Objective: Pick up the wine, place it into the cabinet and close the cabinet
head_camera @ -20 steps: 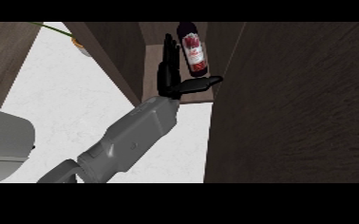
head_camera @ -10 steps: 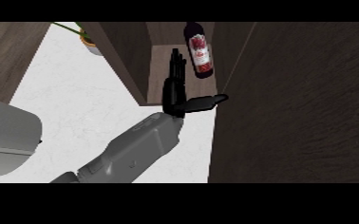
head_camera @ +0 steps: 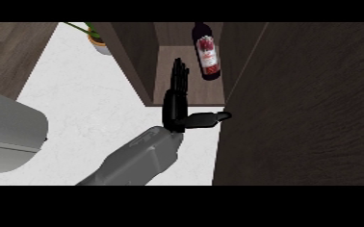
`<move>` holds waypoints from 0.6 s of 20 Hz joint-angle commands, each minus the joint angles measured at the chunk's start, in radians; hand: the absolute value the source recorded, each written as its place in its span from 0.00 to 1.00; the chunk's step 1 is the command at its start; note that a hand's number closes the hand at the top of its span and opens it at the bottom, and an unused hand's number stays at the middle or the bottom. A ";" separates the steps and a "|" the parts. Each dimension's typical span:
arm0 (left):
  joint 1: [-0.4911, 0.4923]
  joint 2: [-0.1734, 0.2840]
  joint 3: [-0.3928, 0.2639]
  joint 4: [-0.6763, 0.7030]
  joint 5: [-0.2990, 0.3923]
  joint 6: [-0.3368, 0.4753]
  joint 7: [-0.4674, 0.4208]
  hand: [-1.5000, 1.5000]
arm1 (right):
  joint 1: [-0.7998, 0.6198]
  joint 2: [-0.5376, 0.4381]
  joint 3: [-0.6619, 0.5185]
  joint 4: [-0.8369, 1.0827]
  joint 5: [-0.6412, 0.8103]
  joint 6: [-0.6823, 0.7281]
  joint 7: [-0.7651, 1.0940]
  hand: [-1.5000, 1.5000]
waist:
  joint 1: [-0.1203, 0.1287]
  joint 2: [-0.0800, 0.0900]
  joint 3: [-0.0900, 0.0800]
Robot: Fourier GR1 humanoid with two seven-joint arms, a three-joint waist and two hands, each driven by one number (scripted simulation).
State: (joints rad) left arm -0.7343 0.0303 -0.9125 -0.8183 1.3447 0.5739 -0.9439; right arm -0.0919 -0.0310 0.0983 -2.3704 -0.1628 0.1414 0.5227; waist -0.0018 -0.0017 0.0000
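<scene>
Fingers (head_camera: pixel 177 77) straight, left hand (head_camera: pixel 175 107) open, thumb out sideways, holding nothing. Wine bottle (head_camera: pixel 207 53): dark glass, red label, inside the open cabinet (head_camera: pixel 135 53), apart from the hand. White counter (head_camera: pixel 85 101) below.

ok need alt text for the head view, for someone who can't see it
A wine bottle stands inside an open wooden cabinet, with the robot's open hand in front of it, fingers straight and pointing into the cabinet, thumb out toward the dark cabinet door at right. A small potted plant sits on the white counter at upper left.
</scene>
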 commanded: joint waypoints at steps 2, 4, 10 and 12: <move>0.101 0.045 -0.010 -0.192 -0.107 0.052 0.011 0.00 | -0.027 -0.021 -0.063 0.062 -0.027 0.020 -0.042 0.00 | 0.008 -0.001 0.000; 0.146 0.116 -0.018 -0.196 -0.145 -0.037 0.018 0.00 | 0.022 -0.045 -0.081 -0.002 -0.077 0.041 -0.007 0.00 | 0.003 0.000 0.000; 0.238 0.243 -0.041 -0.515 -0.228 0.039 0.122 0.00 | 0.060 -0.025 -0.070 -0.006 -0.015 0.037 -0.076 0.00 | 0.008 -0.003 0.001; 0.247 0.290 -0.016 -0.535 -0.249 -0.003 0.176 0.00 | 0.003 -0.034 -0.053 -0.059 -0.014 -0.003 0.030 0.00 | 0.005 -0.001 0.000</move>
State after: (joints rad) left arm -0.5320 0.2402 -0.9367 -1.2392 1.1398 0.5877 -0.8286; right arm -0.0626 -0.0552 0.0497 -2.3764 -0.1745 0.1644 0.4890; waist 0.0039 -0.0029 0.0004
